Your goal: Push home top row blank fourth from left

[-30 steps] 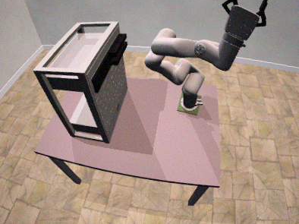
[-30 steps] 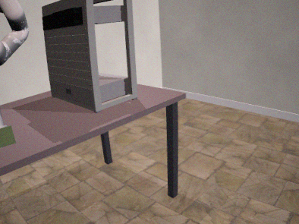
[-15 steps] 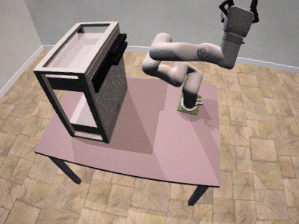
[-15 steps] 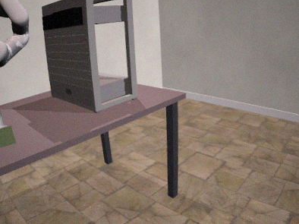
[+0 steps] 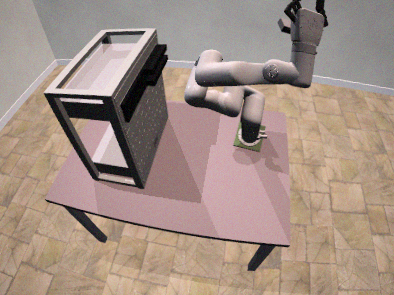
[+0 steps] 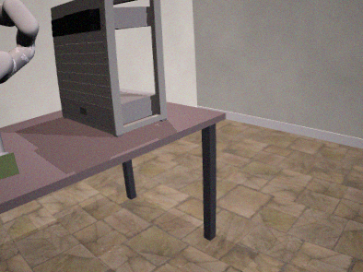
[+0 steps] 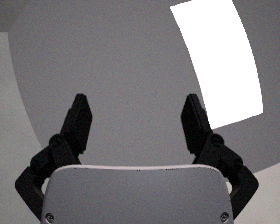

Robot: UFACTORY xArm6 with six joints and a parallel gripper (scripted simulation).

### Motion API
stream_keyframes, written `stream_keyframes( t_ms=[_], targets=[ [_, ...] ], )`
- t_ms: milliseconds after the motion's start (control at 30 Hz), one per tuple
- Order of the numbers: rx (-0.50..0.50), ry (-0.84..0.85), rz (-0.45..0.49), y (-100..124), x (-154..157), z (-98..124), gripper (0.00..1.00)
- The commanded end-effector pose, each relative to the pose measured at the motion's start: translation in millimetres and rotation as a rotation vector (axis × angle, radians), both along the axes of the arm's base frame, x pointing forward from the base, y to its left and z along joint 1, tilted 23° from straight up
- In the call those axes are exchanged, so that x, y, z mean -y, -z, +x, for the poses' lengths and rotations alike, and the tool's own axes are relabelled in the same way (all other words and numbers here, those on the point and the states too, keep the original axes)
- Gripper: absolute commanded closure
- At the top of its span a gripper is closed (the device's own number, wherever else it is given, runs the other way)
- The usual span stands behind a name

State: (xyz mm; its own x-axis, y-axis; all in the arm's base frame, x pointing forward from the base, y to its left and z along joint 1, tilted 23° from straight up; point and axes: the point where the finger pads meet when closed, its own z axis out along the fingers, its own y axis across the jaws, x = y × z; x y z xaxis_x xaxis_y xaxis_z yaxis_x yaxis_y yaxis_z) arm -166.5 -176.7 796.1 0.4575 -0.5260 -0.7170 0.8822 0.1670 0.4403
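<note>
The grey open-frame rack (image 5: 112,104) stands on the left part of the pink table; it also shows in the exterior view (image 6: 108,61). A black storage chassis (image 5: 152,66) sits near its top on the side facing the arm, seen as a black band (image 6: 76,22). Its separate drive blanks are too small to tell apart. My gripper (image 5: 308,0) is open and empty, raised high to the right of the rack and pointing up. In the wrist view the fingers stand wide apart against a bare wall and ceiling.
The arm's base (image 5: 250,136) sits on a green plate at the table's right back. The rack's side below the chassis is a perforated grey panel (image 5: 150,124). A bright white ceiling panel (image 7: 219,60) shows in the wrist view.
</note>
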Motion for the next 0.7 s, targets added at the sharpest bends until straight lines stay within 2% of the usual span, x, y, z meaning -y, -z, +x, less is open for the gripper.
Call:
stream_keyframes(
  t_ms=[0,367,600,667],
  targets=[
    [0.058,-0.121,0.036,21,20,13,0.0],
    [0.156,-0.317,0.108,56,47,41,0.0],
    [0.236,-0.475,0.174,86,65,67,0.0],
    [0.236,-0.475,0.174,86,65,67,0.0]
  ],
)
